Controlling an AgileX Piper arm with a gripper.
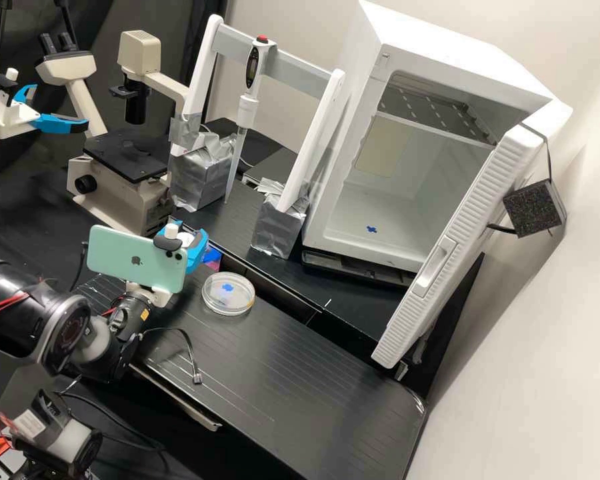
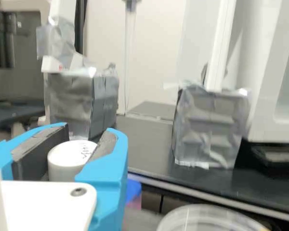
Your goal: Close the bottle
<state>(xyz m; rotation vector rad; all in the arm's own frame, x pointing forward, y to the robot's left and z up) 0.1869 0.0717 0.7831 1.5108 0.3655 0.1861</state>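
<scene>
Gripper (image 1: 187, 239): we're clamped on the white cap (image 2: 68, 161);
Cap: held upright between our pads (image 2: 40, 154); what's under it, we can't tell;
Dish (image 1: 228, 297): flat on the black bench (image 1: 293, 373), near us.

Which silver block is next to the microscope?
The left silver block in the high view, close beside the microscope; the other block stands by the open white cabinet.
</scene>
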